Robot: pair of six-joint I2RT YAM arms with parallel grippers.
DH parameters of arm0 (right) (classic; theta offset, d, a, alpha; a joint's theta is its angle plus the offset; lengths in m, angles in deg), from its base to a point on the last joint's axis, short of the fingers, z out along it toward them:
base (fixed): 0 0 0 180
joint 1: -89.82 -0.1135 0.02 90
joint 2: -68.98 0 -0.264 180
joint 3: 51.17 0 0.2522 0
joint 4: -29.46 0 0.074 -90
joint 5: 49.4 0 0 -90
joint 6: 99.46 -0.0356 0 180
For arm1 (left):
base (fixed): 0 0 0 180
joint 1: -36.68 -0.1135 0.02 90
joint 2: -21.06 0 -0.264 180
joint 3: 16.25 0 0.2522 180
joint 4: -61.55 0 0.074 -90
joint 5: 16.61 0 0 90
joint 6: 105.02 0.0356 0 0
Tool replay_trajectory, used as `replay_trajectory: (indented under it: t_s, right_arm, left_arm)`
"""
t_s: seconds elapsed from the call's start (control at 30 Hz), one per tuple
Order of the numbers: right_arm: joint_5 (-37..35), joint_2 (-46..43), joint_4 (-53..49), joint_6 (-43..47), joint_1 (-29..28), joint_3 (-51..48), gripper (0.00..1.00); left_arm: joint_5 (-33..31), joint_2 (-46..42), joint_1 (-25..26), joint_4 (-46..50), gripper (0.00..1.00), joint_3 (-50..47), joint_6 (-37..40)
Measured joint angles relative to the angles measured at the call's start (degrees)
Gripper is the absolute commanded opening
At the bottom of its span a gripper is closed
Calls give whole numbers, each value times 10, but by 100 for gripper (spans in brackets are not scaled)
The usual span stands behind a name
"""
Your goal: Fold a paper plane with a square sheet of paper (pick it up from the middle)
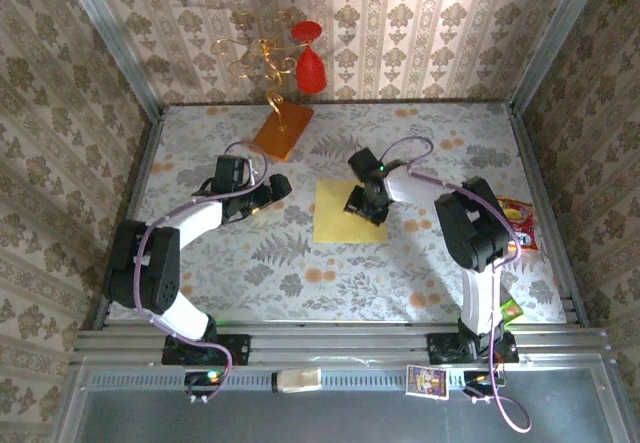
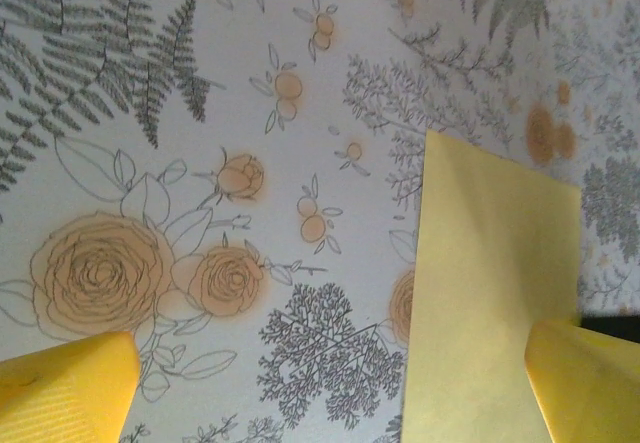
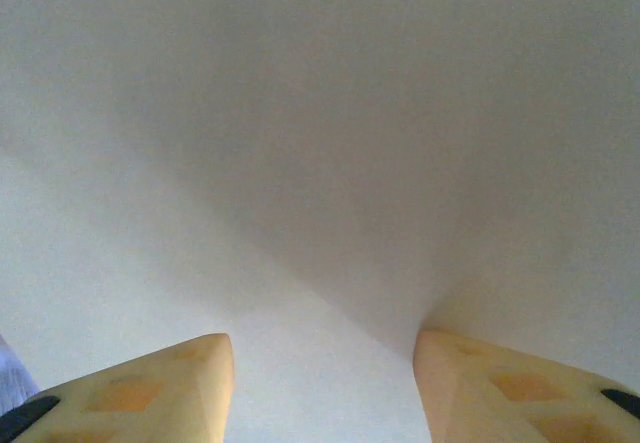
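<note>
no legible text, no readable labels

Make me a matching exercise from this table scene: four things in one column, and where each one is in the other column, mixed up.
Things:
1. square sheet of paper
2. orange-brown slab
3. left tool
4. right tool

Places:
A. at the far edge of the table
B. over the right part of the sheet
C. in the middle of the table
D. left of the sheet, over bare table

Pairs: 1-C; 2-A; 3-D; 4-B
</note>
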Motion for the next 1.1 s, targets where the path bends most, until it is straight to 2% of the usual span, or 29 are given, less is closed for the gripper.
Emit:
replay_trajectory:
  t_s: [0.13,0.33,0.4,0.43,0.57,0.7,0.87,1.1]
  right_arm:
    - [23,-22,31,-66,-45,-33,54]
    - [22,-53,38,-40,-28,-33,52]
    - [26,-71,45,-20,-13,-33,50]
    - [31,-77,52,-9,-3,-33,47]
    - [55,-71,70,24,27,-33,41]
    - [67,-49,75,45,36,-33,40]
    - [76,-30,74,58,35,-33,41]
    - [78,-30,80,62,31,-54,43]
  left_arm:
    - [-2,2,19,10,96,0,0]
    - [2,5,63,33,88,8,-2]
    - [8,5,82,37,78,13,-7]
    - [10,7,93,35,76,16,-12]
    - [32,33,141,21,51,27,-31]
    - [40,76,167,22,48,31,-48]
    - [35,92,174,41,46,31,-50]
    - [9,91,172,102,46,44,-8]
